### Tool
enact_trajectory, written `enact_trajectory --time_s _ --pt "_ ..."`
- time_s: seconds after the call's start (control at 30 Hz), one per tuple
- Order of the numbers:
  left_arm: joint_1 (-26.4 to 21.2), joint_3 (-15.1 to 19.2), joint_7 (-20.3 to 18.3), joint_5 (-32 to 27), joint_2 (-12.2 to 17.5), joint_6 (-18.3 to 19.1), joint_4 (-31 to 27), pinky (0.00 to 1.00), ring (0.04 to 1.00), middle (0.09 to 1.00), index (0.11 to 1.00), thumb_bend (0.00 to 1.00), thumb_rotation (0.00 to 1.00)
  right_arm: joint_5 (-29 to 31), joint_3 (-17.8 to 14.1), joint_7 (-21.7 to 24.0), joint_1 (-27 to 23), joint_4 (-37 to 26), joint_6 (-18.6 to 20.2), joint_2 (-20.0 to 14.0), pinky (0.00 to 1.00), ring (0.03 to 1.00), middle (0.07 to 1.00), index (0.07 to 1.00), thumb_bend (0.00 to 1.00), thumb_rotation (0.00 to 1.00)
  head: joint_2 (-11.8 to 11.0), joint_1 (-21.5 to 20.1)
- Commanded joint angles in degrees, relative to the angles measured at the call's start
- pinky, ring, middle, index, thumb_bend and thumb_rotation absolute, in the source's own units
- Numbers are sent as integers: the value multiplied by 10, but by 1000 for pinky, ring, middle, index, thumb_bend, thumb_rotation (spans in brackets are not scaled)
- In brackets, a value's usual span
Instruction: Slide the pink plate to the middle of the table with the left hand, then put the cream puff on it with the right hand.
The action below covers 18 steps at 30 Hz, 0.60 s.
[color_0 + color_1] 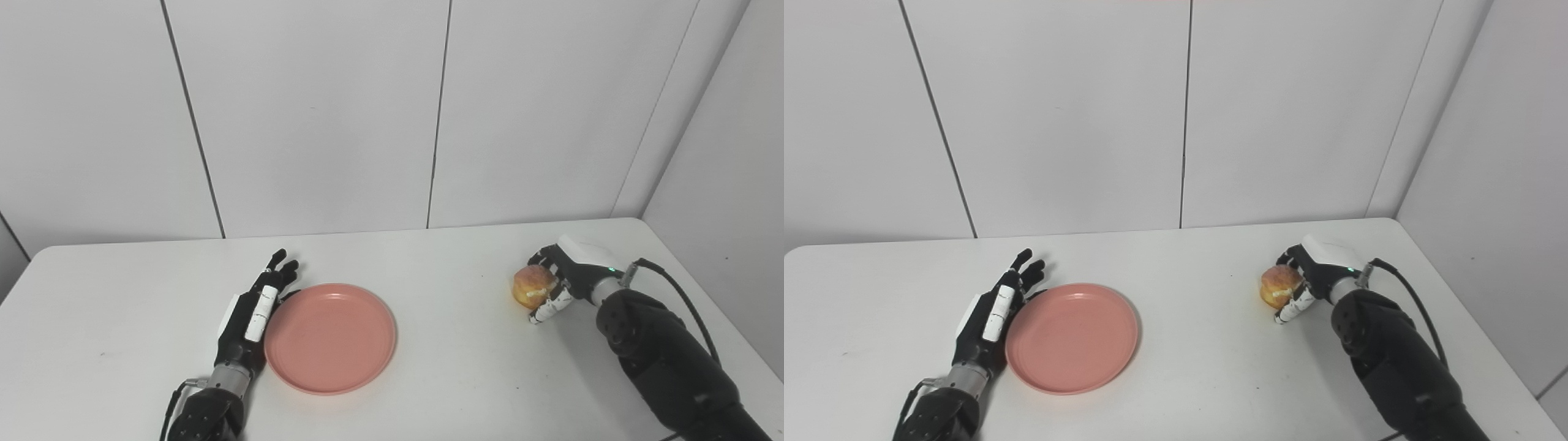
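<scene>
plate [331, 337] left of cream puff [534, 285]

Pink plate [331, 337]: uniform salmon pink, no pattern, slightly darker along the rim. Cream puff [534, 286]: golden brown on top, fading to yellow, with a pale cream band across the middle. Left hand [254, 312]: black fingers and palm, white plates on the back and thumb, bare silver metal at the wrist. Right hand [566, 275]: black with a white back shell, white segments marked with black on the thumb, a small green light near the wrist. Arms: matte black, black cable [686, 303] beside the right one. Table [459, 380]: plain white, unpatterned. Wall panels [306, 110]: pale grey-white, split by thin dark seams.
</scene>
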Motion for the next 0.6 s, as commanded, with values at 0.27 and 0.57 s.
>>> enact_trajectory --time_s 0.27,0.57 --pt "17 -7 -7 0 -11 18 0 833 939 913 924 882 866 12 -6 -84 -5 2 -44 -8 329 399 487 534 514 0 2 2" --pt "16 -7 -7 0 -12 17 2 828 936 914 922 884 866 17 -3 -96 -4 7 -59 -11 304 389 480 539 512 0 3 3"
